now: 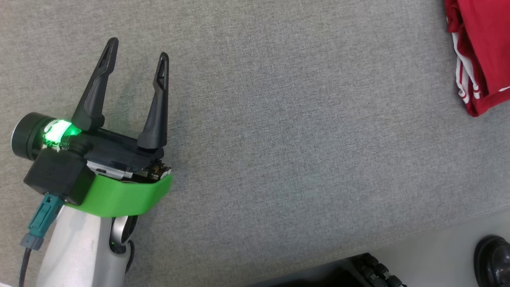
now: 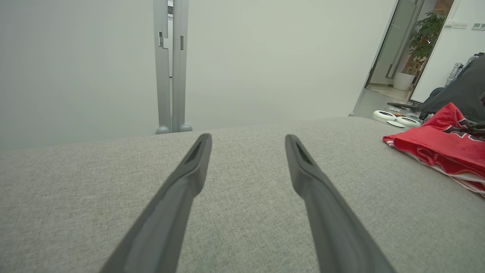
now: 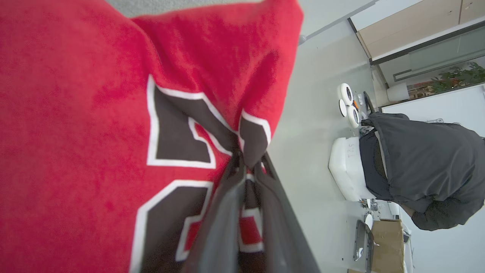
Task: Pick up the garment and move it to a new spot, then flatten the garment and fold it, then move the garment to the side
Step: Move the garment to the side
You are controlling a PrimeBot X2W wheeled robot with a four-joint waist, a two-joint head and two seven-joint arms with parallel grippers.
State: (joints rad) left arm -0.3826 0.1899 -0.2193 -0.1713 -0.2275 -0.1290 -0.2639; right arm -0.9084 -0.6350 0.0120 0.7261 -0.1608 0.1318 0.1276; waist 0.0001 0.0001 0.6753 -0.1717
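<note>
The garment is a red jersey (image 1: 480, 48) with white stripes and black-and-white lettering, folded in layers at the top right corner of the grey table (image 1: 279, 119). In the left wrist view the jersey (image 2: 439, 151) lies at the far right. My right gripper (image 3: 248, 161) is shut on a fold of the jersey (image 3: 94, 94), pinching the fabric by the black lettering. My left gripper (image 1: 135, 48) stands open over bare table at the left, well away from the garment, nothing between its fingers (image 2: 193, 167).
The table's near edge (image 1: 398, 243) runs along the lower right, with pale floor and a dark shoe (image 1: 494, 259) beyond it. A person in a dark top (image 3: 416, 167) stands past the table's right side. A grey post (image 2: 170, 68) rises behind the far edge.
</note>
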